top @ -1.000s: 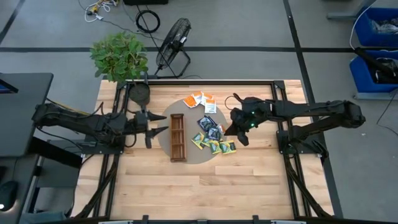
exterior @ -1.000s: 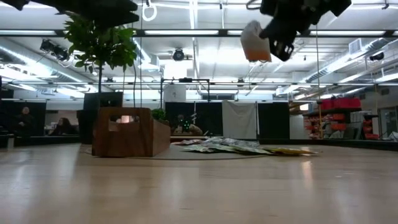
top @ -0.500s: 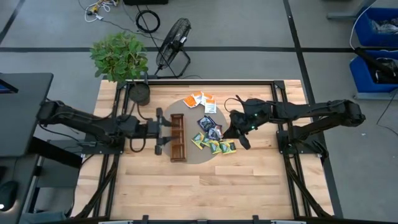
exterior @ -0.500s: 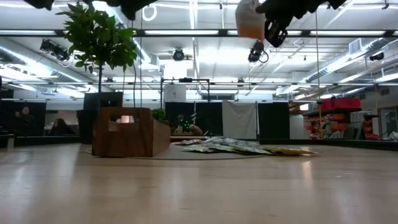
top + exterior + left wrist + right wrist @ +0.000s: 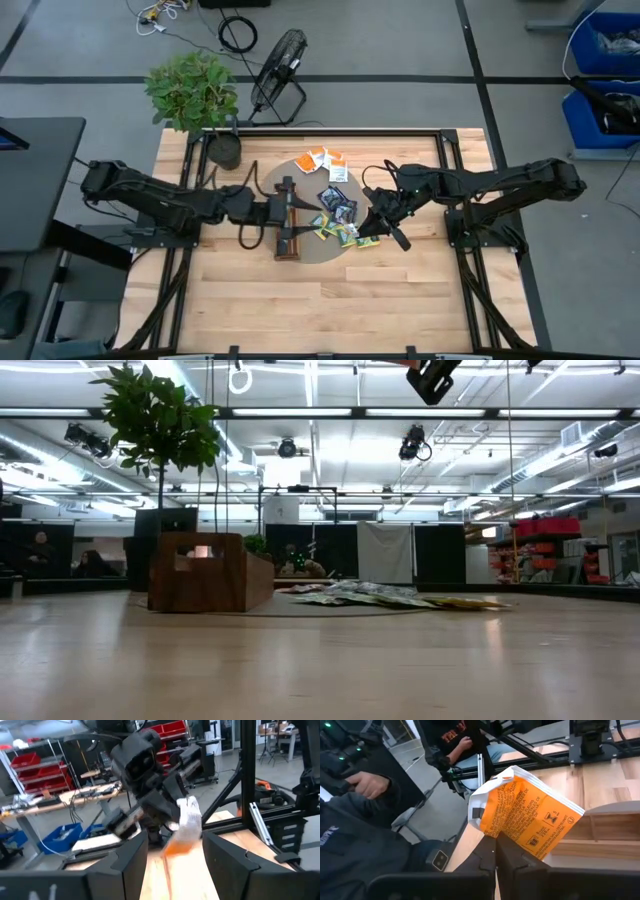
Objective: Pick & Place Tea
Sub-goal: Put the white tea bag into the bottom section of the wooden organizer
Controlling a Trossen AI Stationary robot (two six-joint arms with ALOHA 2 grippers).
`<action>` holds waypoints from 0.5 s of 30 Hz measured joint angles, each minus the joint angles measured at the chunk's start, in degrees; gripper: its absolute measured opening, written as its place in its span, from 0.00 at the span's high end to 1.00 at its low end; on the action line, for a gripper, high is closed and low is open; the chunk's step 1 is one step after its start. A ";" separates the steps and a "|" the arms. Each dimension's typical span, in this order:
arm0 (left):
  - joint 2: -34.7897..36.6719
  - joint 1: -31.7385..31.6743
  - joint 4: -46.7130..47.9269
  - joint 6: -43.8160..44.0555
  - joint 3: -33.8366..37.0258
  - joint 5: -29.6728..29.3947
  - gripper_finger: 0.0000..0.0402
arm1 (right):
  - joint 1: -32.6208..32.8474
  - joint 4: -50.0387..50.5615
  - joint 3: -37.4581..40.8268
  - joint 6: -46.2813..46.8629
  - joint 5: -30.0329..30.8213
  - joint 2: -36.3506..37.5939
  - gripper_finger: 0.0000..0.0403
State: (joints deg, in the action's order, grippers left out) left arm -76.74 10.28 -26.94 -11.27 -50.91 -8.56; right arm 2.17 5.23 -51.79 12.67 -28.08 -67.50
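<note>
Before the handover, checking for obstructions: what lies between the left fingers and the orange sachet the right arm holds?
Nothing: in the left wrist view, open air separates the left fingers from the orange sachet.

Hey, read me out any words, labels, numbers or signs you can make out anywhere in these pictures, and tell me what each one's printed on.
Orange-and-white sachet, pinched in the shut right gripper: several lines of dark print and small symbols, too small and tilted to read.
Person's dark top behind the table: orange lettering, cut off and unreadable.
Dark sleeve close to the camera: small white lettering, too blurred to read.
Sachets on the mat: print too small to read.
</note>
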 joint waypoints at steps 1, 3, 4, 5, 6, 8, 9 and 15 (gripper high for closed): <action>-0.96 -0.05 0.23 -0.56 -0.99 0.00 0.51 | 0.00 0.00 0.00 -0.20 0.09 -0.03 1.00; -2.90 -0.16 0.02 -1.50 -2.78 -0.02 0.51 | 0.00 -0.60 0.00 -0.88 0.12 -0.42 1.00; -3.66 -0.32 0.32 -1.74 -3.44 0.04 0.51 | 0.00 -0.42 0.00 -1.05 0.15 -0.47 1.00; -4.60 -0.52 0.33 -1.83 -4.18 0.57 0.51 | 0.00 -0.66 0.00 -1.15 0.15 -0.50 1.00; -5.49 -0.81 0.26 -1.81 -4.85 1.89 0.51 | 0.00 -1.38 0.00 -1.19 0.13 -0.58 1.00; -6.83 -1.50 0.78 -1.53 -5.63 4.44 0.51 | 0.00 -2.26 0.00 -1.27 0.13 -0.68 1.00; -7.66 -1.85 0.61 -1.39 -6.15 5.20 0.51 | 0.00 -2.43 0.00 -1.40 0.13 -0.70 1.00; -8.86 -3.66 0.80 -0.07 -6.13 5.63 0.51 | -0.02 -2.63 0.00 -1.78 0.13 -0.70 1.00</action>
State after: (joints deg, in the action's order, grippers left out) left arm -85.60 6.62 -26.14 -11.33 -57.04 -2.92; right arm 2.15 2.60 -51.79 10.89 -27.94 -68.20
